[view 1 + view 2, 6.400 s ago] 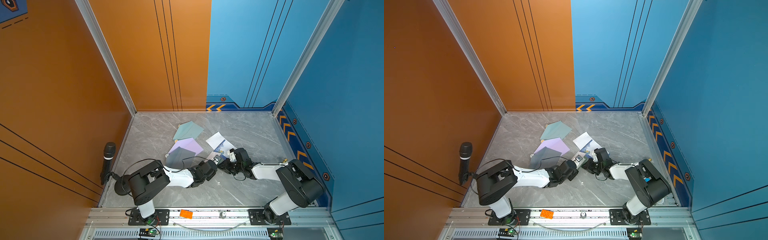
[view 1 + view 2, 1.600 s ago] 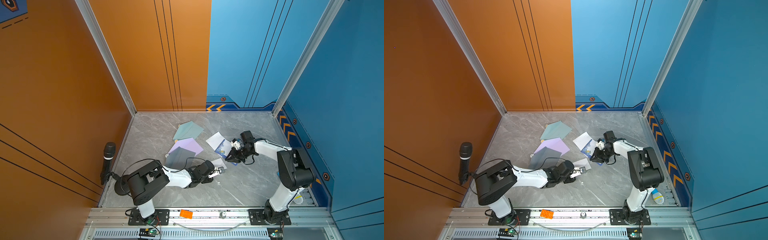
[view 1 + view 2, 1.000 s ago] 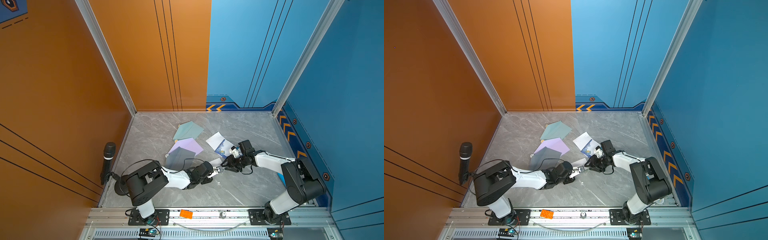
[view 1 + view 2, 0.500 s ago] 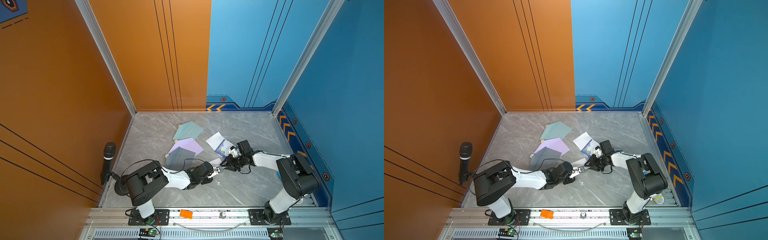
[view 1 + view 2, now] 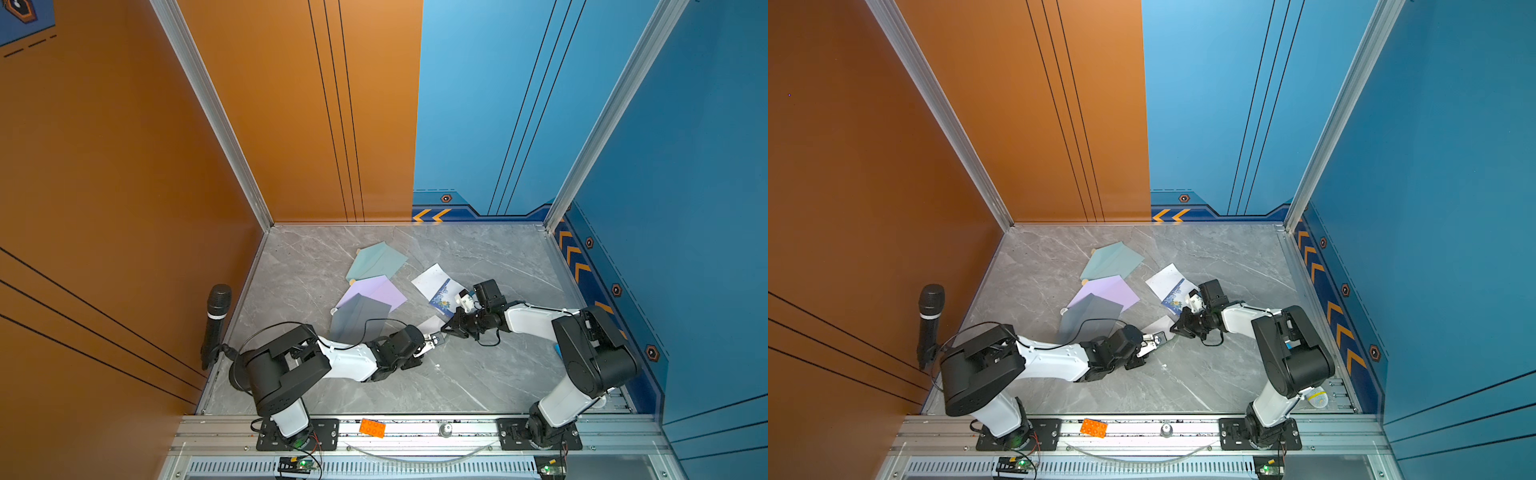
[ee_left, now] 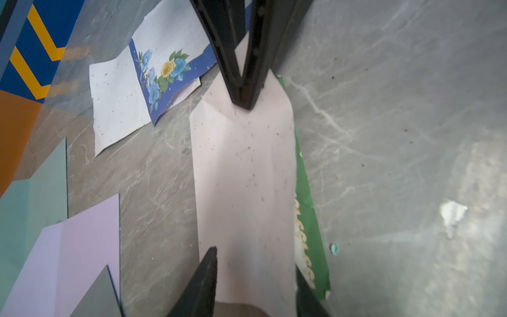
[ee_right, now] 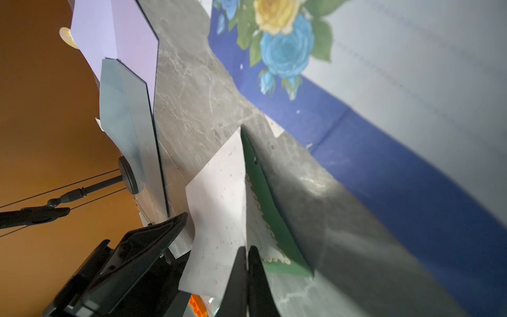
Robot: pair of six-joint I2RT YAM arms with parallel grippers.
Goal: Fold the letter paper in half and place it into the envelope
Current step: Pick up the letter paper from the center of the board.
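The grey marble table (image 5: 478, 386) stands between orange and blue walls. Near its middle, a little toward the front edge, the folded letter paper (image 6: 244, 178) lies low between the two grippers. The right gripper (image 6: 244, 101) is closed tight on the far end of this paper. I think it pinches the white layer and the green-bordered one together, so that the fold does not spring open. The left gripper (image 6: 255, 260) has its jaws partly apart on both sides of the near end and pinches nothing, probably to take a new grip while the right gripper holds the paper still. The grey envelope (image 5: 359, 318), probably the target, lies near the left gripper toward the back edge. A lilac envelope (image 5: 382, 291) and a teal envelope (image 5: 376, 259) are behind it.
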